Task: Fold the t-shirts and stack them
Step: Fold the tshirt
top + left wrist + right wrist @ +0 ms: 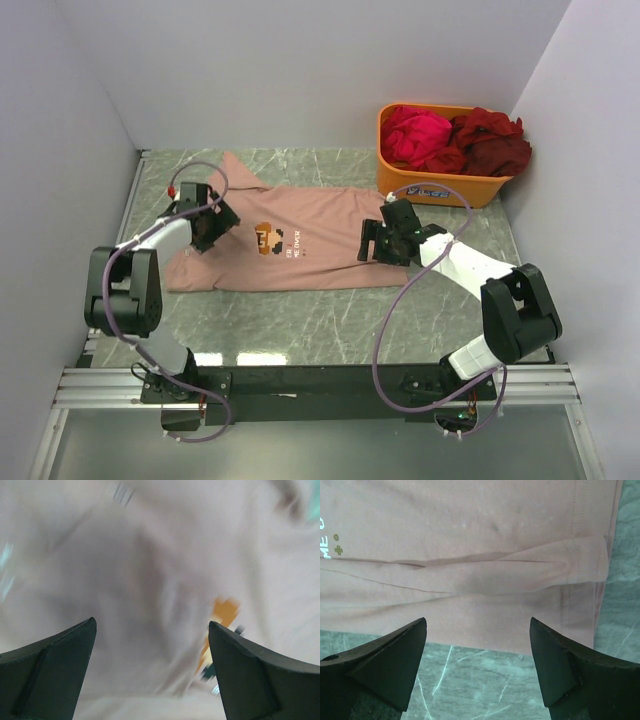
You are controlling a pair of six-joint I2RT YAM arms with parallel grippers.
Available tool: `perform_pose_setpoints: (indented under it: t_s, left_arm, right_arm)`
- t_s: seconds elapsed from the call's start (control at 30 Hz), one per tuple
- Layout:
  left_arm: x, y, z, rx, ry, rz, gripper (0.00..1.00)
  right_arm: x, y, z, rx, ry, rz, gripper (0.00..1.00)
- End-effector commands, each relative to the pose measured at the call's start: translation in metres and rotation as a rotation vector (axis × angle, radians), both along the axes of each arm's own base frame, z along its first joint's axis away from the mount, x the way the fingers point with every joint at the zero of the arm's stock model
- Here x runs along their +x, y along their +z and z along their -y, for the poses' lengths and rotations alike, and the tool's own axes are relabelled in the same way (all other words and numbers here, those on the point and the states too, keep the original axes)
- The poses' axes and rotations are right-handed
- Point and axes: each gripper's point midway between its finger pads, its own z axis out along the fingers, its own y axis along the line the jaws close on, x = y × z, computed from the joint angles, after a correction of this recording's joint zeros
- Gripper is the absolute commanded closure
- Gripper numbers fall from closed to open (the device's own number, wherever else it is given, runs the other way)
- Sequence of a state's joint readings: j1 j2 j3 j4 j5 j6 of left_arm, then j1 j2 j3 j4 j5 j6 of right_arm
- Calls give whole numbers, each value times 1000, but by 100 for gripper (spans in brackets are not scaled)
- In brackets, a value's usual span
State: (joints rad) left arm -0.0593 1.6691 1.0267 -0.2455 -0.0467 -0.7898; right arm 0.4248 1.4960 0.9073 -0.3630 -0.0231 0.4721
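Salmon t-shirt point(320, 225) flat, left gripper point(152, 670) and right gripper point(477, 665) near opposite edges, jaws wide.

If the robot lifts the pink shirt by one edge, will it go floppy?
Probably floppy: the pink shirt looks like thin cloth, wrinkled and folded over at one edge. Pushed, it would likely bunch up rather than slide.

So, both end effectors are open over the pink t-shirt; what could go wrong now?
The right end effector hovers at the pink t-shirt's edge beside a doubled-over strip; it may pinch only one layer, skewing the fold. The left end effector's view is blurred, so its grasp spot is uncertain. The orange tub sits close; a lifted arm could bump it.
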Motion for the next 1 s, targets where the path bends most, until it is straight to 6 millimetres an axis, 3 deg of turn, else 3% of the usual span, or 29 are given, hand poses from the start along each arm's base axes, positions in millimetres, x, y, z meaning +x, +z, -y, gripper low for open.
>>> perform_pose_setpoints:
  t_s: [0.0, 0.1, 0.3, 0.37, 0.4, 0.47, 0.5, 0.7, 0.8, 0.87, 0.97]
  left_arm:
    - [-14, 6, 6, -44, 2, 38, 0]
    - [-36, -11, -1, -20, 30, -19, 1]
    - [-67, -34, -3, -15, 28, -108, 0]
    - [-80, -40, -3, -22, 44, -140, 1]
    - [-97, -44, -5, -23, 58, -176, 1]
    - [-110, -44, -9, -16, 92, -192, 0]
    - [-129, -45, -12, -7, 116, -223, 1]
    - [-183, -39, -27, 3, 275, -285, 1]
    - [-193, -28, -31, 5, 312, -270, 1]
    - [-187, -17, -32, 4, 313, -226, 0]
    - [-154, 19, -29, -17, 290, -91, 1]
  right_arm:
    - [10, 3, 2, -3, 2, 54, 10]
    - [13, -14, 2, -17, 1, 41, 10]
    - [-11, -48, 8, -31, -18, -65, 10]
    - [-28, -57, 10, -21, -23, -111, 10]
    - [-35, -59, 10, -11, -24, -128, 10]
    - [-58, -65, 12, 10, -37, -178, 10]
    - [-79, -73, 15, -7, -32, -219, 10]
    - [-142, -64, 22, 4, -66, -308, 10]
    - [-152, -50, 20, 46, -70, -291, 10]
    - [-143, -33, 15, 82, -48, -220, 10]
    - [-109, 5, 8, 82, -26, -83, 9]
